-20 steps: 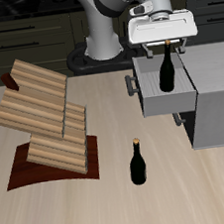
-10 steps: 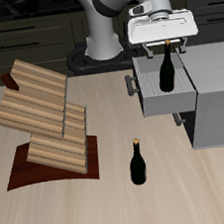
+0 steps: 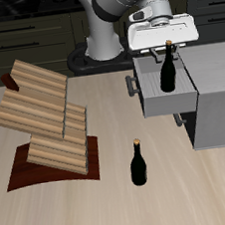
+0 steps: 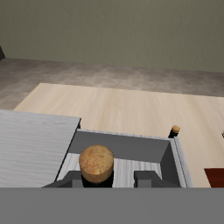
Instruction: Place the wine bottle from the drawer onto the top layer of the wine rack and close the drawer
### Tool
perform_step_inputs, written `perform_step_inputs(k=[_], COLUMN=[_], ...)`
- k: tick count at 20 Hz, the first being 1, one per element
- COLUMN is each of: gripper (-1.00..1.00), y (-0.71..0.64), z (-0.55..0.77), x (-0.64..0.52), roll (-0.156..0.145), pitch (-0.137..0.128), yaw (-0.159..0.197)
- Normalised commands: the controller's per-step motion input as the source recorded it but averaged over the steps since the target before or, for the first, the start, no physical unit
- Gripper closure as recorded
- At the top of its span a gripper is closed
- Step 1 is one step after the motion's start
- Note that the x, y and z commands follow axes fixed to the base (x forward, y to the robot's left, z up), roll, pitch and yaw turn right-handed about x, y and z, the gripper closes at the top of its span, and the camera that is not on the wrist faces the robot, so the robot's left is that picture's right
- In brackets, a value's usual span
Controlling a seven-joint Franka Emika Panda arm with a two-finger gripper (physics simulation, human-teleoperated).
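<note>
A white robot arm reaches forward from the far side of a light wooden counter (image 3: 105, 115). Its hand (image 3: 168, 44) hangs over an open drawer (image 3: 168, 99), a light grey metal box pulled out from a grey cabinet (image 3: 217, 111) that stands toward the far side of the counter. A dark bar handle (image 3: 132, 85) runs along the drawer's front face.

The hand is closing around the neck of the wine bottle (image 3: 167, 67), a slim, near-black bottle that stands upright with its small tan-gold cap (image 3: 168, 43) between the fingers. The bottle's lower part sits inside the outline of the drawer. In the wrist view, the round tan cap (image 4: 96, 162) appears from straight above, with the grey walls of the drawer (image 4: 122, 149) framed around it.

A second bottle (image 3: 138, 163) of the same look stands upright on the bare counter, nearer the front edge and well apart from the drawer.

The wine rack (image 3: 47, 118) stands across the counter from the cabinet, well apart from it. It is a stepped stack of light wooden slats in two slanted tiers on a dark reddish-brown base board (image 3: 27, 174). The top layer (image 3: 30, 93), the highest and widest tier, holds nothing.
</note>
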Motion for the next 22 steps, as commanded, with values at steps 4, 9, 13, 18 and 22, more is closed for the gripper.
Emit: perform_step_inputs(k=[4,9,13,18,22], gripper=[1.0,1.0,1.0,1.0,1.0], y=[-0.15,-0.23,-0.11,-0.22,-0.14], z=[0.03,0.23,0.27,0.49,0.23], x=[-0.02,-0.04,-0.11,-0.09,-0.04], roll=[0.008,-0.041,0.0,-0.022,-0.015], pitch=[0.033,-0.038,-0.051,-0.033,0.02], yaw=[-0.037,-0.007,0.021,-0.071,-0.141])
